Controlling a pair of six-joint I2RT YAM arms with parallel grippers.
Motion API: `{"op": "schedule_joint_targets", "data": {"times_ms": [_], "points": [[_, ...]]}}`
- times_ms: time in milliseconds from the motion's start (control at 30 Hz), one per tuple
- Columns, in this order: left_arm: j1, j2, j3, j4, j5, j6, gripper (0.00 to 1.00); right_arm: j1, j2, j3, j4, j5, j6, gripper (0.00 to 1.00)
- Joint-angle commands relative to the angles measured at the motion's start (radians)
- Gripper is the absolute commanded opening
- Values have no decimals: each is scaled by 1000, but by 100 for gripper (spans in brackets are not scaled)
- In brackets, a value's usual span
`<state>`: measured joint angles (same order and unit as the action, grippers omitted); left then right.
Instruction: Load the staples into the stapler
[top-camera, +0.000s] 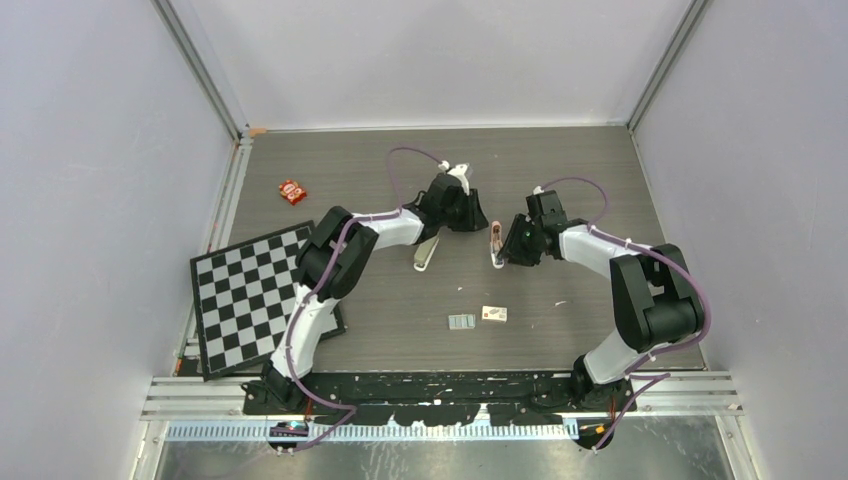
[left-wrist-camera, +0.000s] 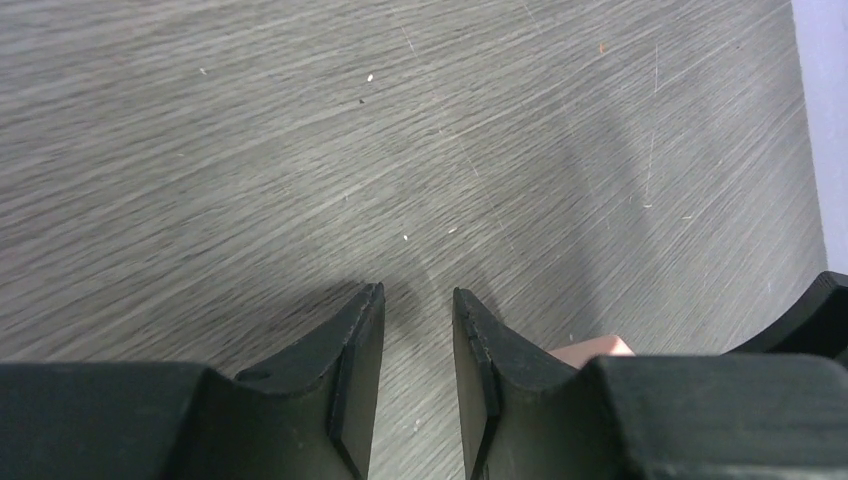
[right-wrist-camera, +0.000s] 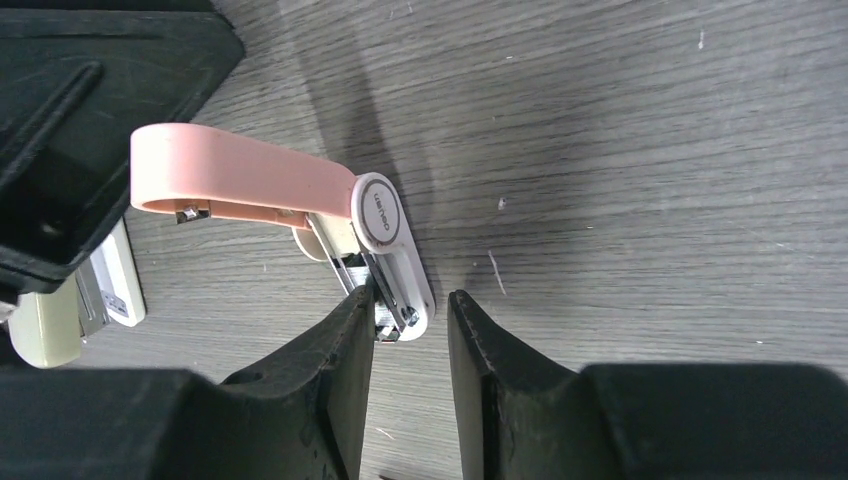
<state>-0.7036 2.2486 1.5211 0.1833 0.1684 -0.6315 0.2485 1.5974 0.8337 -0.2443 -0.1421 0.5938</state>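
The pale beige-green stapler (top-camera: 427, 255) lies on the table under my left arm's wrist; its end also shows at the left edge of the right wrist view (right-wrist-camera: 45, 325). The staples (top-camera: 461, 321), a small grey block, lie nearer the front, apart from both grippers. My left gripper (top-camera: 478, 222) (left-wrist-camera: 418, 292) is open with only bare table between its fingers. My right gripper (top-camera: 503, 250) (right-wrist-camera: 412, 295) is open around the white end of a pink stapler-like object (top-camera: 496, 243) (right-wrist-camera: 240, 180), whose pink top is swung up. Its left finger touches the metal; a gap remains at the right finger.
A small white box (top-camera: 494, 314) sits just right of the staples. A checkerboard (top-camera: 255, 295) lies at the left, a red packet (top-camera: 292, 191) behind it. The two grippers face each other closely mid-table. Grey walls enclose the table.
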Motion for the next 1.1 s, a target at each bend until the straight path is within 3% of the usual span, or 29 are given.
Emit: {"op": "schedule_joint_targets", "data": {"times_ms": [0, 433, 1067], "points": [[0, 38, 61, 112, 102, -47, 32, -1, 11, 22, 17, 42, -21, 37], [-4, 55, 53, 168, 242, -65, 30, 0, 37, 12, 26, 54, -25, 36], [-54, -47, -12, 106, 205, 10, 28, 0, 37, 10, 21, 69, -22, 35]]}}
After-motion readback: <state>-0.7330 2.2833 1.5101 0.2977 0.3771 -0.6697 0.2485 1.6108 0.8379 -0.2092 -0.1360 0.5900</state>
